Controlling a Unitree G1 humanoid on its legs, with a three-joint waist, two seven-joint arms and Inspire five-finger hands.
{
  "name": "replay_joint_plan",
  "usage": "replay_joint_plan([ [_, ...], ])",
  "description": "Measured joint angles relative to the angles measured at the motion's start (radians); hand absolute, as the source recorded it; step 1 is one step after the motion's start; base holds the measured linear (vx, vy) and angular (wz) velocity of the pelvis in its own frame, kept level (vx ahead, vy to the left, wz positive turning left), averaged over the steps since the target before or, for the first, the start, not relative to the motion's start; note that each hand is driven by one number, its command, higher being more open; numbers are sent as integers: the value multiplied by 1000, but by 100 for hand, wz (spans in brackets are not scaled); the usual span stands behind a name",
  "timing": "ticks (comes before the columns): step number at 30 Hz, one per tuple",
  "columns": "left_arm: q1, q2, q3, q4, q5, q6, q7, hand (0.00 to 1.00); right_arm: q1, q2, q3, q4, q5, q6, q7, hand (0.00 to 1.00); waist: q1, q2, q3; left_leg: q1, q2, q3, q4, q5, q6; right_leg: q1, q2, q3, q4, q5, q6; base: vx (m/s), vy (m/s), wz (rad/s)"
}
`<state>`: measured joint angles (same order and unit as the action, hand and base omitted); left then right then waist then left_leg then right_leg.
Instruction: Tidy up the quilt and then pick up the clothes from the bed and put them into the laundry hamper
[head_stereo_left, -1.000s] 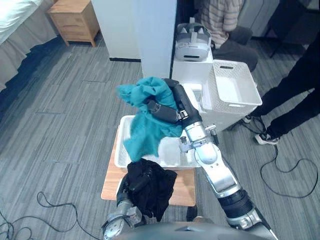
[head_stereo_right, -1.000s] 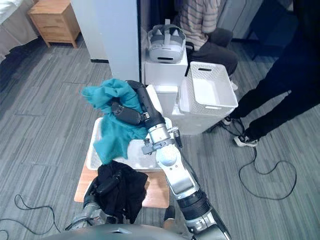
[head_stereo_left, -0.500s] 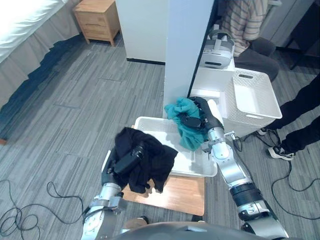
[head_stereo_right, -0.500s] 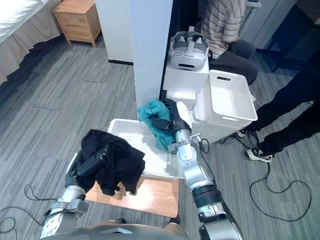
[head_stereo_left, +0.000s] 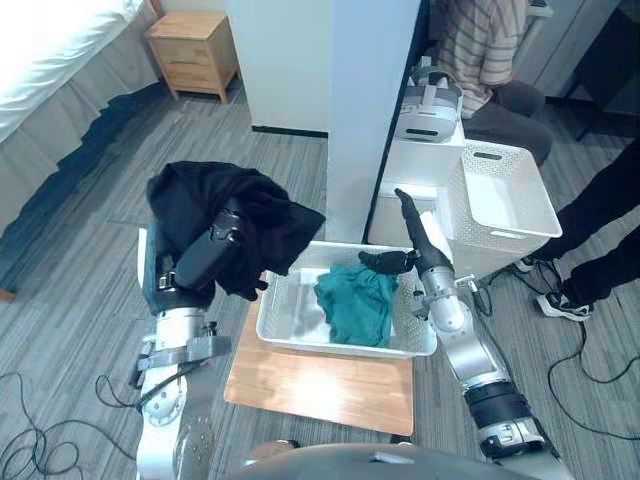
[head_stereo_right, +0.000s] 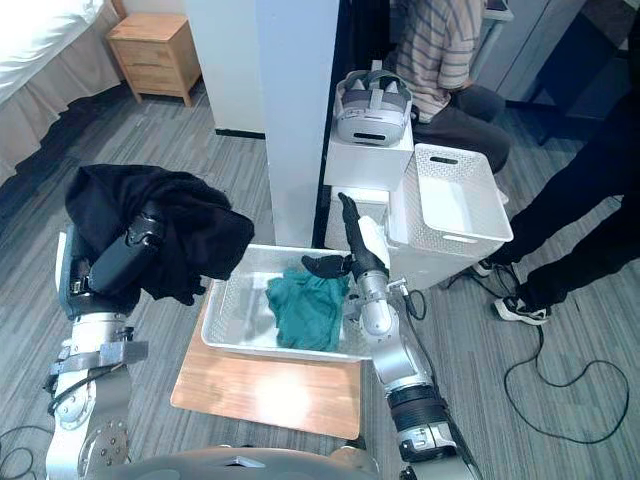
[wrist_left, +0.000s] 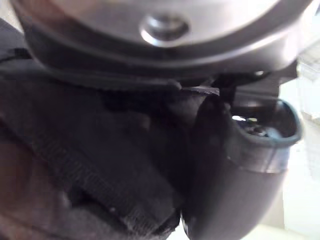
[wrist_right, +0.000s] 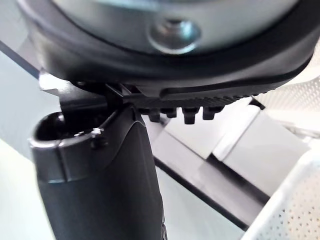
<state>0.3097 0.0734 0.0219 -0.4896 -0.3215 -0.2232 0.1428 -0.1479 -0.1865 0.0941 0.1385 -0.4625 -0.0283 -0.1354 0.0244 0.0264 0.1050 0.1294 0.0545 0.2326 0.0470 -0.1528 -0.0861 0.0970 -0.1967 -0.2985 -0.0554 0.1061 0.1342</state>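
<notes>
A teal garment (head_stereo_left: 355, 300) lies crumpled in the white laundry basket (head_stereo_left: 275, 335), which stands on a low wooden table (head_stereo_left: 320, 390). My right hand (head_stereo_left: 415, 235) is open just above the basket's far right corner, fingers straight and pointing level, away from me, thumb towards the teal cloth, holding nothing. My left hand (head_stereo_left: 210, 255) is raised left of the basket and shut on a black garment (head_stereo_left: 215, 215), which drapes over the hand and hangs partly over the basket's left rim. In the left wrist view the black cloth (wrist_left: 75, 150) presses against the hand.
A second white basket (head_stereo_left: 500, 195) sits on white boxes to the right, with a headset (head_stereo_left: 430, 100) on a box behind. A white pillar (head_stereo_left: 370, 110) rises behind the basket. A nightstand (head_stereo_left: 190, 50) and bed (head_stereo_left: 50, 60) are far left. A person (head_stereo_left: 490, 50) sits at the back; another's legs (head_stereo_left: 600, 220) are at right.
My right hand has opened and let the teal garment drop into the basket. My left hand has lifted the black garment up and to the left. The camera has also shifted.
</notes>
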Motion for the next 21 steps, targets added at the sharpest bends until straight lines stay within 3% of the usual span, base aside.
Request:
replay_joint_plan([
  [5,-77,-28,18,214,100,-10,73,0,75,15,-50,-126,18,0,0,100,-15,-4,0,26,2,49,-17,0,0,-9,7,45,0,0,0,-64,-38,-28],
  [10,-80,-28,-10,402,185,48,88,0,179,36,-96,-192,48,0,0,100,-52,-26,-2,19,6,123,-23,-3,-2,-61,19,119,-1,10,-2,-81,-49,-43],
  [14,-106,-29,-48,519,227,82,85,0,275,36,-126,-200,86,0,0,100,-81,-30,-3,20,10,169,-23,-9,-5,-82,30,163,-11,25,-4,-81,-50,-36],
  [21,-149,-25,-64,568,295,101,76,0,411,35,-151,-202,88,-1,19,100,-117,-30,-3,12,13,245,-11,-25,-5,-122,44,228,-21,32,-2,-82,-62,-32],
])
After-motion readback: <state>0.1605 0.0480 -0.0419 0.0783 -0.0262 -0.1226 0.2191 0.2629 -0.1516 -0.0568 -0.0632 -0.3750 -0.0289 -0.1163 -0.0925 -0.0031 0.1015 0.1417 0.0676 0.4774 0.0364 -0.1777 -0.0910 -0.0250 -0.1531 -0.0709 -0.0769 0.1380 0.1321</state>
